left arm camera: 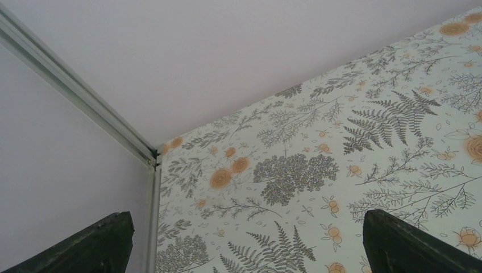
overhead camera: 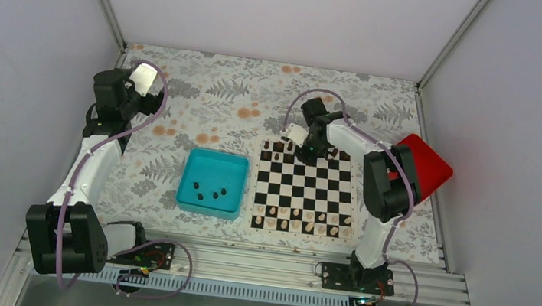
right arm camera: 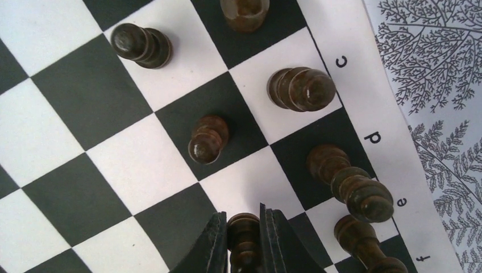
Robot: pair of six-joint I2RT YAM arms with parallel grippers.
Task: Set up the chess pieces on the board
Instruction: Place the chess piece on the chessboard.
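Note:
The chequered board (overhead camera: 302, 189) lies right of centre, with several dark chess pieces along its far rows and pale pieces along its near rows. My right gripper (overhead camera: 305, 151) hovers over the far edge of the board. In the right wrist view it (right arm camera: 244, 239) is shut on a dark chess piece (right arm camera: 243, 227) just above the squares, with a dark pawn (right arm camera: 207, 139) ahead and taller dark pieces (right arm camera: 301, 88) (right arm camera: 355, 187) to the right. Several dark pieces (overhead camera: 209, 192) lie in the teal tray. My left gripper (overhead camera: 142, 77) is raised at the far left, open and empty, its fingertips (left arm camera: 398, 239) wide apart.
A teal square tray (overhead camera: 214, 163) sits left of the board. A red box (overhead camera: 424, 167) stands tilted at the board's far right. Metal frame posts and white walls close in the floral tabletop (left arm camera: 318, 170).

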